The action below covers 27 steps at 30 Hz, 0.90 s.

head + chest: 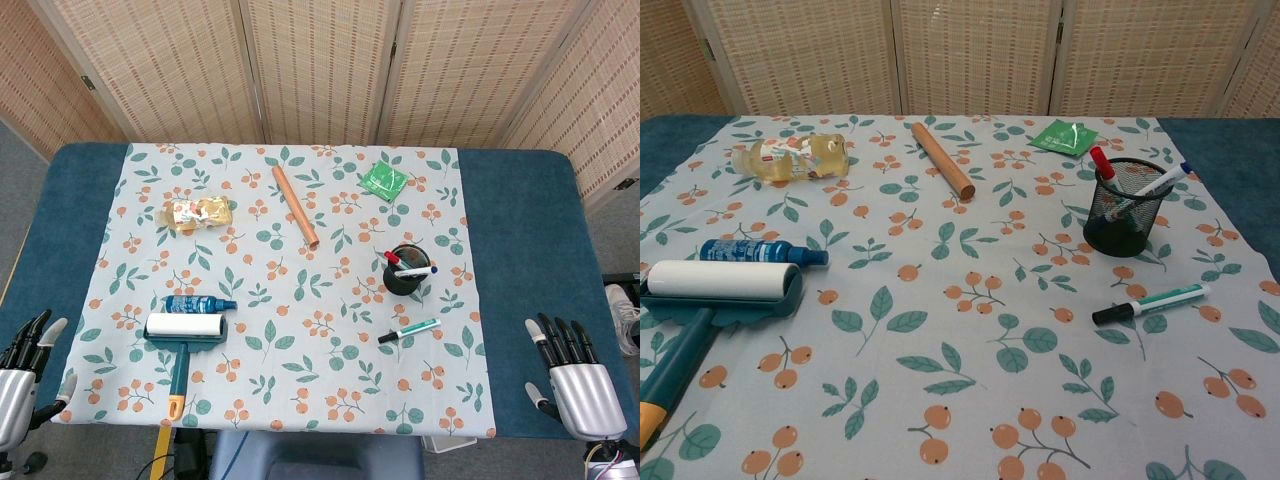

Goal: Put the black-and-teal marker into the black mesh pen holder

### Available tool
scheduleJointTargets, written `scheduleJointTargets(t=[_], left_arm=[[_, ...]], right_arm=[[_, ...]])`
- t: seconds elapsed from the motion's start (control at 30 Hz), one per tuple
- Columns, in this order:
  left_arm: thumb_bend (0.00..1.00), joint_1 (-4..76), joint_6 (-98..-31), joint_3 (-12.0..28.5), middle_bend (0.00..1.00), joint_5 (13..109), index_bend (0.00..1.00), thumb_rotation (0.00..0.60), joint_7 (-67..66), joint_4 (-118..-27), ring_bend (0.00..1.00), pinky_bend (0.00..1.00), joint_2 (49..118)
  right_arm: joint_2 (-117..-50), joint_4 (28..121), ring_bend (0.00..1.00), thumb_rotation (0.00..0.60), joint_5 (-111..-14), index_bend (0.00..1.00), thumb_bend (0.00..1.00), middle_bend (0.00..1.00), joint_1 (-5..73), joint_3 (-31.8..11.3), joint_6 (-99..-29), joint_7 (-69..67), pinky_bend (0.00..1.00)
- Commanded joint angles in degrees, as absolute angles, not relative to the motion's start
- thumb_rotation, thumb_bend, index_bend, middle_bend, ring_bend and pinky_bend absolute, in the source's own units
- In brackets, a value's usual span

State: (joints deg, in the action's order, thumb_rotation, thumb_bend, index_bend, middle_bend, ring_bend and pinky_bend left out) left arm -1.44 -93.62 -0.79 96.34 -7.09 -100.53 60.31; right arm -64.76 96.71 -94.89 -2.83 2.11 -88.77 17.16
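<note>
Both hands lay empty, fingers spread: left hand [22, 375] | lint roller [184, 330], blue bottle [199, 304], labels unreadable | floral cloth [300, 350] on blue table [520, 250] | black-and-teal marker [408, 331] flat, just beside black mesh pen holder [405, 272] | right hand [575, 380] | wicker screen [320, 60] behind.

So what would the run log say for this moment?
marker: on cloth, untouched | pen holder: upright, two pens inside | left hand: open | right hand: open
</note>
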Motion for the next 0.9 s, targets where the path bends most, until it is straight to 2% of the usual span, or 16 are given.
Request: scheduleJointTargets(t=[0.03, 0.27, 0.5, 0.57, 0.7, 0.9], left_arm=[[0.42, -1.11, -92.94, -0.74, 0.02, 96.01, 0.00, 0.600, -7.24, -100.44, 0.02, 0.29, 60.46], [0.42, -0.56, -92.06, -0.58, 0.02, 95.51, 0.00, 0.600, -7.15, -100.27, 0.02, 0.29, 60.55], [0.42, -0.43, -91.97, -0.77, 0.02, 95.68, 0.00, 0.600, -6.88, -100.10, 0.02, 0.29, 60.50], [0.42, -0.59, -92.41, -0.82, 0.02, 95.94, 0.00, 0.600, -6.79, -100.17, 0.02, 0.29, 60.46], [0.42, -0.85, -93.04, -0.81, 0.02, 96.04, 0.00, 0.600, -6.84, -100.38, 0.02, 0.29, 60.36], [0.42, -0.97, -93.10, -0.91, 0.02, 95.92, 0.00, 0.600, -7.12, -100.48, 0.02, 0.29, 60.40]], right_arm=[[-64.64, 96.73, 0.00, 0.600, -94.67, 0.00, 0.24, 0.00, -2.83, 2.04, -88.74, 17.01, 0.00], [-64.72, 96.44, 0.00, 0.600, -95.28, 0.00, 0.24, 0.00, -2.34, 1.95, -88.66, 15.39, 0.00], [-64.85, 96.25, 0.00, 0.600, -94.04, 0.01, 0.24, 0.00, 2.29, 0.36, -82.05, 15.69, 0.00], [-63.97, 98.05, 0.00, 0.600, -94.03, 0.06, 0.24, 0.01, 4.98, -0.11, -78.34, 13.97, 0.00], [-62.85, 100.35, 0.00, 0.600, -94.15, 0.24, 0.25, 0.05, 9.64, -1.62, -72.95, 14.63, 0.00], [-63.58, 102.83, 0.00, 0.600, -93.31, 0.35, 0.26, 0.06, 15.03, -2.56, -65.52, 21.26, 0.00]])
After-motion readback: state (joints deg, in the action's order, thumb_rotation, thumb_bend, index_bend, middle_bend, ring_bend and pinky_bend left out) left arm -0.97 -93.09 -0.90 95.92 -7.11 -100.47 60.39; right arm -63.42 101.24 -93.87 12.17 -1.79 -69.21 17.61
